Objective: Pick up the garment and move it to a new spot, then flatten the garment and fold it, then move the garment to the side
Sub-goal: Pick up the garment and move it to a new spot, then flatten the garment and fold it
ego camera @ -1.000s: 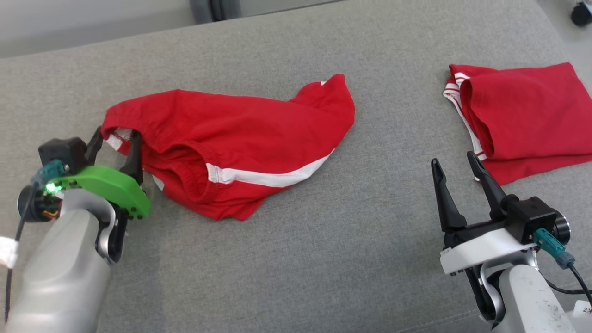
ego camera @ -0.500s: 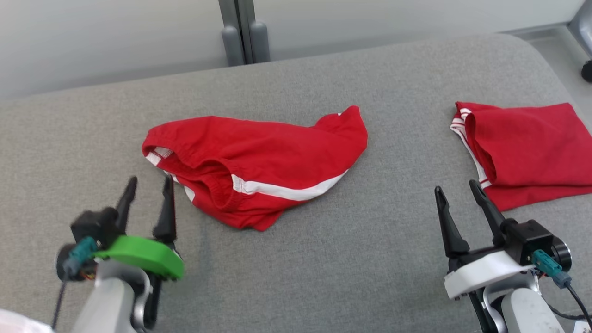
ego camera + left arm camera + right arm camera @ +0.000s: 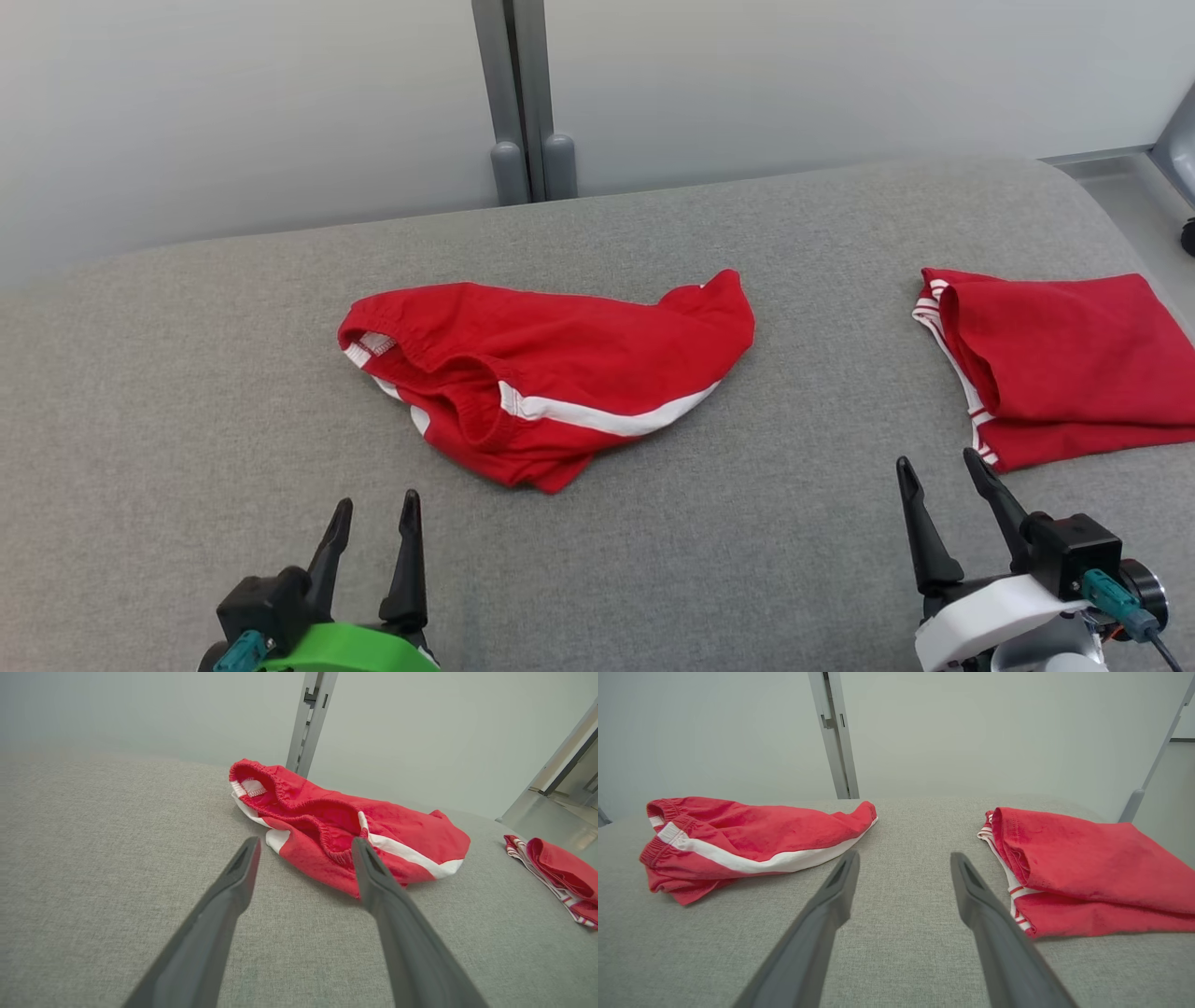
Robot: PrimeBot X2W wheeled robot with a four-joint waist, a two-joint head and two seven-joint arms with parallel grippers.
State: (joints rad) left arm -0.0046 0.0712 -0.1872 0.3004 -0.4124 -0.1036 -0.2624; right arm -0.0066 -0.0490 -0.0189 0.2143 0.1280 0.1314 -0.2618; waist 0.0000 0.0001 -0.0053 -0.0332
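Though apart and empty, left fingers (image 3: pixel 409 551) near crumpled garment (image 3: pixel 560 373) (right fingers (image 3: pixel 920 532) likewise, farther off).

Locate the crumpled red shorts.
In the head view, the crumpled red shorts lie centred on the grey cushion, left of the folded red garment and ahead of the open left pincer.

Bare cushion (image 3: pixel 826 401) lies open between the crumpled garment (image 3: pixel 560 364) and the folded garment (image 3: pixel 1064 364).
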